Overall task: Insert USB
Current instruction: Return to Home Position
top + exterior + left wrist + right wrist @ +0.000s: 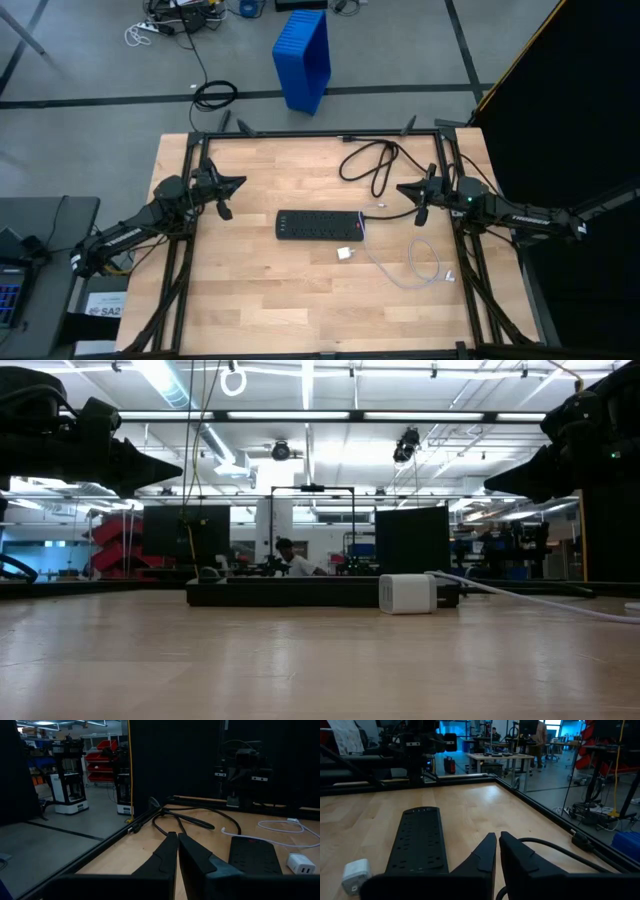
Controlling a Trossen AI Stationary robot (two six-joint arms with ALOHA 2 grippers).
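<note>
left gripper [238, 182]: fingers pressed together, empty, raised over table's left side | right gripper [401, 188]: same, right side | USB cable [436, 268]: looped on table, beside white charger [345, 256]

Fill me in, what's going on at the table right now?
Nothing is being handled. The left hand and right hand are both shut and empty, raised at opposite sides of the table. The black power strip lies in the middle. The white charger adapter lies loose beside it, and the USB cable rests in a loose loop nearby.
</note>
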